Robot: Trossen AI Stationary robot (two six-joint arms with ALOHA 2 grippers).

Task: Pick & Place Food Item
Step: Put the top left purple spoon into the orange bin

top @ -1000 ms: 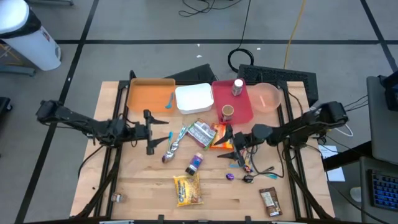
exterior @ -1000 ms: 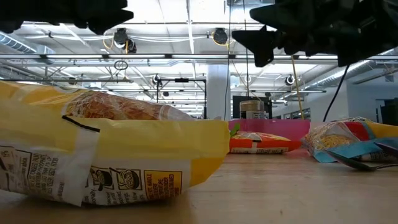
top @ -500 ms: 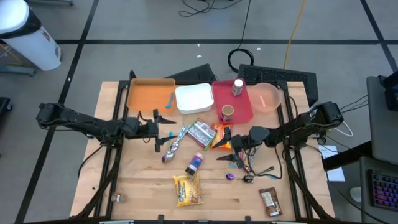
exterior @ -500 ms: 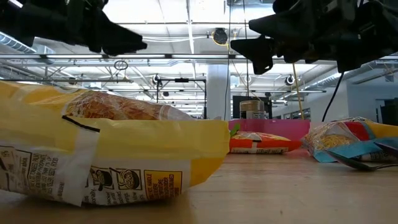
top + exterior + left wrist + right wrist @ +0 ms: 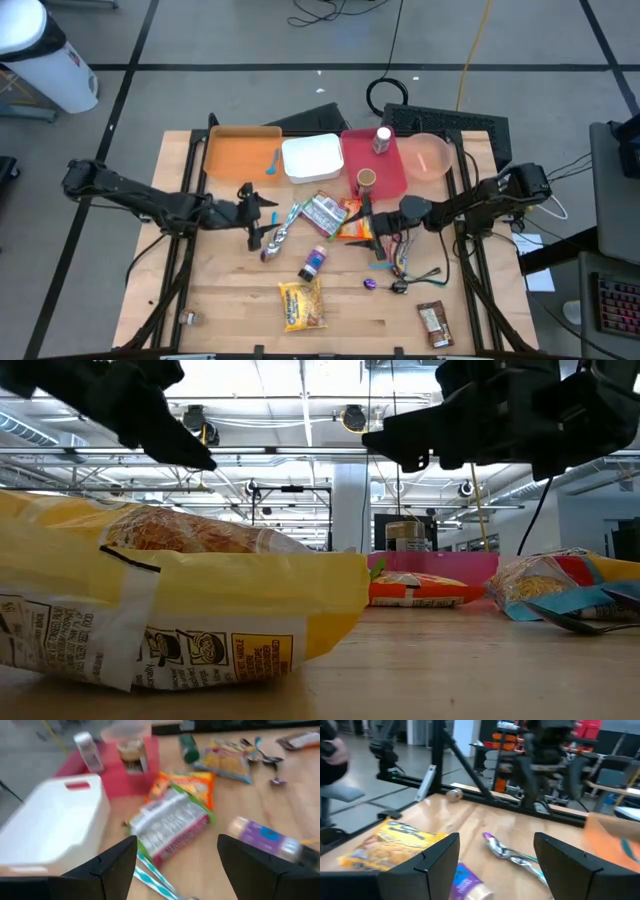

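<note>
The left end effector point(image 5: 262, 215) hangs above the desk point(image 5: 220, 290) with its fingers spread wide and holding nothing; just ahead of it lies the silver snack packet point(image 5: 170, 825), with the orange snack bag point(image 5: 192, 785) touching that packet's far side and the white container point(image 5: 52, 820) off to one side beyond. The right end effector point(image 5: 372, 237) also stands wide and empty, with the orange snack bag just beside it, the purple bottle point(image 5: 465, 882) close under its fingers, and the yellow chip bag point(image 5: 387, 845) farther out on the desk.
</note>
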